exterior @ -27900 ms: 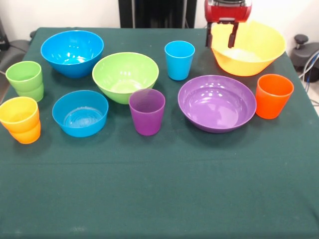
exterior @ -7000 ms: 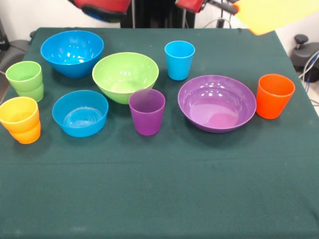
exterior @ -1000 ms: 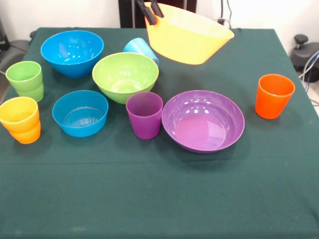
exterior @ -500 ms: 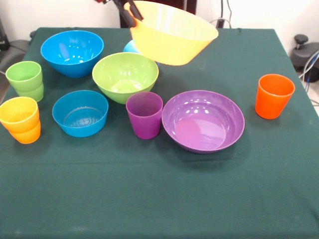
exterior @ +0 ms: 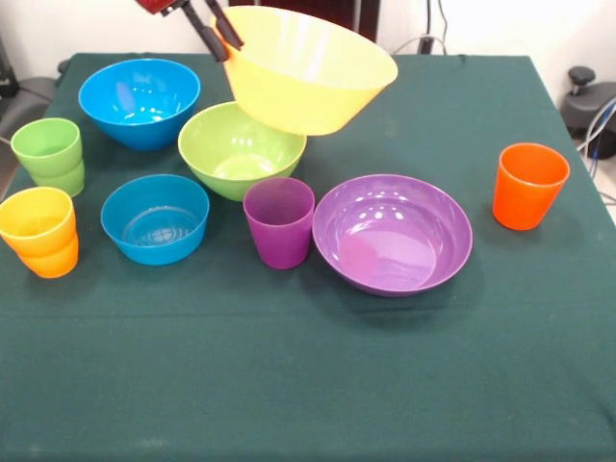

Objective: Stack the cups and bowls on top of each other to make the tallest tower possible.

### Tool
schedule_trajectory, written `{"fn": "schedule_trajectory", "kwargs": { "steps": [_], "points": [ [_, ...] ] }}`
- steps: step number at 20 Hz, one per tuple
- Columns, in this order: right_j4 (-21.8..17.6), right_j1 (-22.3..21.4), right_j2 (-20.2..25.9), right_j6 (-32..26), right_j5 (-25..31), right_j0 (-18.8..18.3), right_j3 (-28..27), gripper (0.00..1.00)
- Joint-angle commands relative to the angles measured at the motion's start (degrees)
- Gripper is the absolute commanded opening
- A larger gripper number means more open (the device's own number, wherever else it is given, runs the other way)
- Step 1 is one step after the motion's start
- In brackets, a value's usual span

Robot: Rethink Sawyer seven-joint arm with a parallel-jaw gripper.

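We see the gripper (exterior: 214, 29) pinching the left rim of the yellow bowl (exterior: 306, 69), one finger inside the wall and one outside, so the bowl hangs tilted in the air with its mouth up. The lime green bowl (exterior: 241, 146) sits on the table just below and to the left of it, their outlines overlapping at the lime bowl's right far edge. We judge the coming move is a short shift left and down. The green cloth (exterior: 308, 366) is flat; the purple cup (exterior: 280, 220) and purple bowl (exterior: 393, 234) stand close on the near side, the big blue bowl (exterior: 140, 100) left.
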Motion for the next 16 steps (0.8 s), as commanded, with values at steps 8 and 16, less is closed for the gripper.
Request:
{"fn": "schedule_trajectory", "kwargs": {
  "steps": [8, 16],
  "points": [
    [-3.04, 5.00, 1.87, -21.79, 10.59, 0.67, -8.99, 0.00],
    [-3.33, 5.97, 2.74, -22.59, 12.78, 0.58, -10.99, 0.00]
  ]
}}
